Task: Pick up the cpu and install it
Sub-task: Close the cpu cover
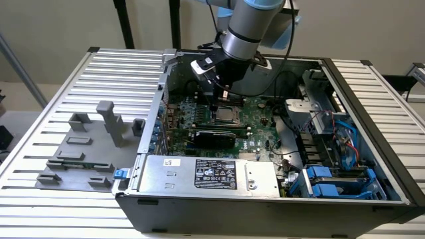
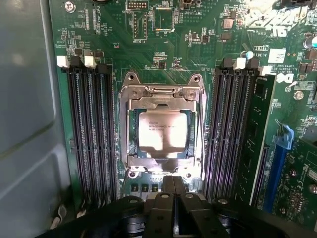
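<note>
The cpu [image 2: 162,130], a small square chip with a silvery top, lies flat inside the metal-framed socket [image 2: 161,91] on the green motherboard [image 2: 198,44]. My gripper [image 2: 174,184] hovers just beside the socket's edge, its two dark fingers [image 2: 168,191] pressed together with nothing between them. In the exterior view the gripper [image 1: 214,107] reaches down into the open computer case, right next to the cpu [image 1: 230,115] at the middle of the motherboard [image 1: 259,134].
Black memory slots [image 2: 91,129] flank the socket on both sides, with one module [image 2: 255,144] seated. A silver power supply box [image 1: 209,174], blue drive caddies [image 1: 332,184] and cables crowd the case. A grey fixture [image 1: 86,154] stands on the slatted table.
</note>
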`<move>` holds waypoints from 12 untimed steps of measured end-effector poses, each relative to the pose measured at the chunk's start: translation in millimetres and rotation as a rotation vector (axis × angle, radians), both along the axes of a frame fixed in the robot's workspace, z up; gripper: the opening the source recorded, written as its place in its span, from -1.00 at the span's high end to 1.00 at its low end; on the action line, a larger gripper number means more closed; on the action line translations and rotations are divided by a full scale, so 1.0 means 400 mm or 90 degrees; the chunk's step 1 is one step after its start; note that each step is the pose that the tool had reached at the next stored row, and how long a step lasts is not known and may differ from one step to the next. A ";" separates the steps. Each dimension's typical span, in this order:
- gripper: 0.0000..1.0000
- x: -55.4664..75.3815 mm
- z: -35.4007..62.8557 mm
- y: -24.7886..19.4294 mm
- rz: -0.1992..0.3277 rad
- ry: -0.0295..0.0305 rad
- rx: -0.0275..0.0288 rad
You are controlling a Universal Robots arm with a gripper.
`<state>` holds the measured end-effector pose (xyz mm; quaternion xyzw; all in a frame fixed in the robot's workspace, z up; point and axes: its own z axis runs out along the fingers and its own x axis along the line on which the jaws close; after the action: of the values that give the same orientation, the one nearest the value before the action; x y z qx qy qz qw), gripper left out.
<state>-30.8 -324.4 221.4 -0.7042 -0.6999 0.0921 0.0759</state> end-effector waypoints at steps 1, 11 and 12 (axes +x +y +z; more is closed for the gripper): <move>0.79 0.001 -0.005 0.000 0.000 0.0007 0.0001; 0.79 0.002 -0.043 0.000 0.000 0.0063 0.0000; 0.79 0.002 -0.045 0.000 0.000 0.0066 0.0000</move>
<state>-30.1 -324.4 203.5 -0.7039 -0.6993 0.0957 0.0796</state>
